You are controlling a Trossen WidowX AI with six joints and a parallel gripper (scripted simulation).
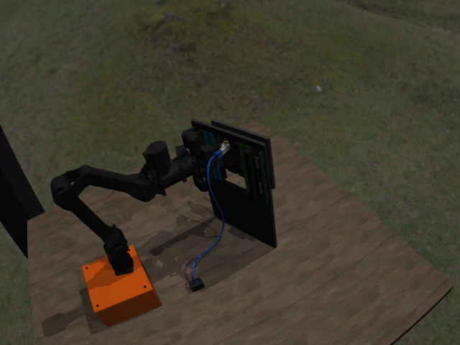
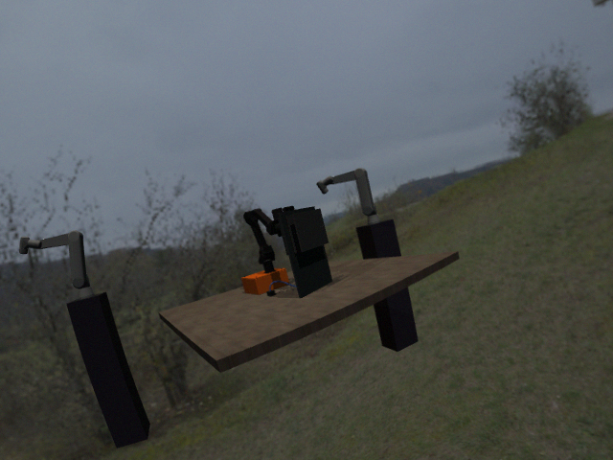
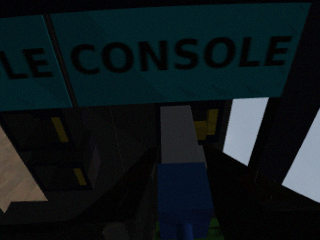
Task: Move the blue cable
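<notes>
The plug [image 1: 218,153] [image 3: 184,185] is gripped between the fingers of the gripper [image 1: 220,149] [image 3: 179,154], closed on its sides. It is held at the upright panel [image 1: 241,215] [image 2: 314,278], which is set toward the bench's far corner in the top view. The pale nose is seen in front of a port [image 3: 212,122] beneath a CONSOLE label [image 3: 180,90] [image 1: 209,138], and part of the opening is left uncovered beside it. The plug is judged to be out or only barely entered; this is judged to be the upper server.

The step in hand is judged to be the pull back out of the upper port. Once the lower port is faced, a small sideways correction is called for, then a straight push until the click; release should be left until after that. If pushed off-line, the nose could be caught on the port's rim.

The plug is formed as a boxy blue boot with a glossy, clear-looking nose. The cable [image 1: 223,218] [image 2: 281,283] is smooth, round and slack, bent in an S down to a small black block [image 1: 196,284] [image 2: 271,292]. The bench [image 1: 334,241] [image 2: 297,319] is finished in brown wood grain. Near its left edge in the top view, the jointed matt-black arm [image 1: 111,177] [image 2: 256,232] is carried on a flat-sided orange box [image 1: 122,287] [image 2: 255,285].
</notes>
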